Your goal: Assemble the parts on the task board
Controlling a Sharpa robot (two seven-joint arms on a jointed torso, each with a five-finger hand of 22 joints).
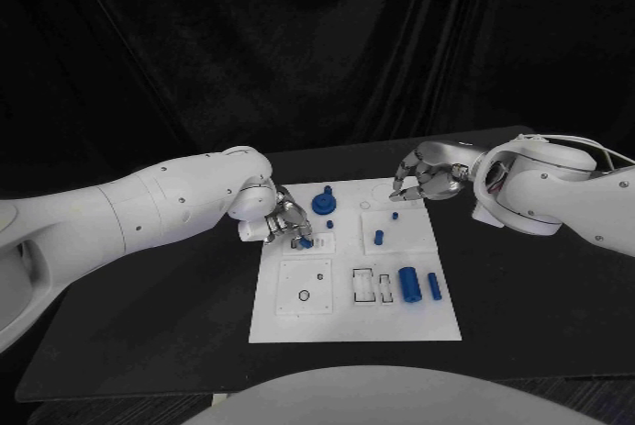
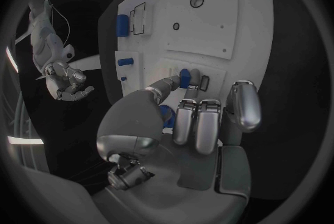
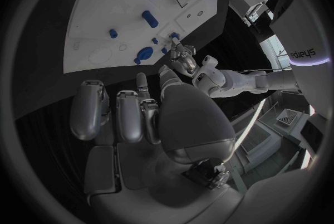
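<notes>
The white task board [image 1: 397,319] lies in the middle of the black table. My left hand [image 1: 278,221] is over the board's left edge and pinches a small blue part [image 1: 305,243] between thumb and finger, low on the board; the same blue part [image 2: 185,77] sits at the fingertips in the left wrist view. My right hand [image 1: 426,182] hovers above the board's far right corner, fingers loosely bent, holding nothing. A round blue knob [image 1: 324,205] and small blue pegs [image 1: 379,237] stand on the far half. A thick blue cylinder [image 1: 410,284] and a thinner one [image 1: 434,285] lie at the right.
Outlined slots [image 1: 371,285] and a square plate with holes [image 1: 308,287] mark the board's near half. Black table [image 1: 529,306] spreads on both sides, and a dark curtain hangs behind. My right hand [image 2: 69,82] also shows in the left wrist view, off the board.
</notes>
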